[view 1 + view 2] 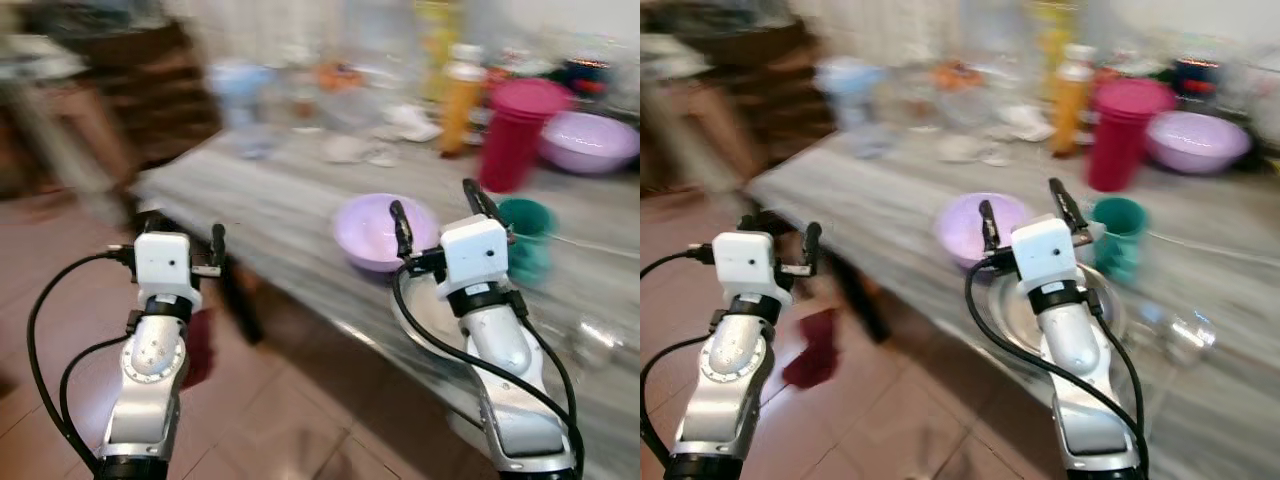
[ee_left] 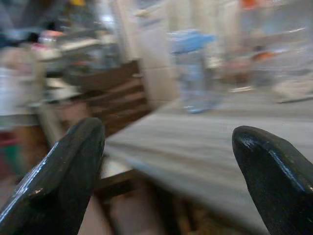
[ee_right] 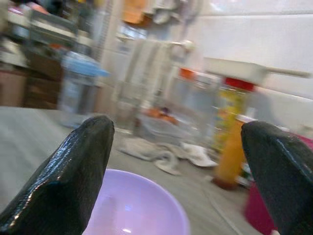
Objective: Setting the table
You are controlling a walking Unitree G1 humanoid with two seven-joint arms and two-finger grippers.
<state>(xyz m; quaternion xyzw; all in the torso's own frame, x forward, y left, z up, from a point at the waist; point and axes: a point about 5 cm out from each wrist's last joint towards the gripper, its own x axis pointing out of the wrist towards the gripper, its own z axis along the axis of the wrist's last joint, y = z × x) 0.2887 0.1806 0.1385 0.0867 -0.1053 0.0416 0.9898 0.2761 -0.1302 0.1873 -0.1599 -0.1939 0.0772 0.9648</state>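
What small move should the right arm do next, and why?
Probably ease the right end effector forward and down toward the near purple bowl. Its fingers are open and hold nothing, and the bowl sits just ahead of them on the table. The view is blurred, so go slowly.

Glossy plastic lilac bowl (image 1: pixel 375 232)

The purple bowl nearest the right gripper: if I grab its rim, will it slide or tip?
The purple bowl looks like thin plastic, so probably light and likely to skid on the smooth table if nudged. It appears empty, so lifting one rim may tilt it easily. The right gripper is open just before it.
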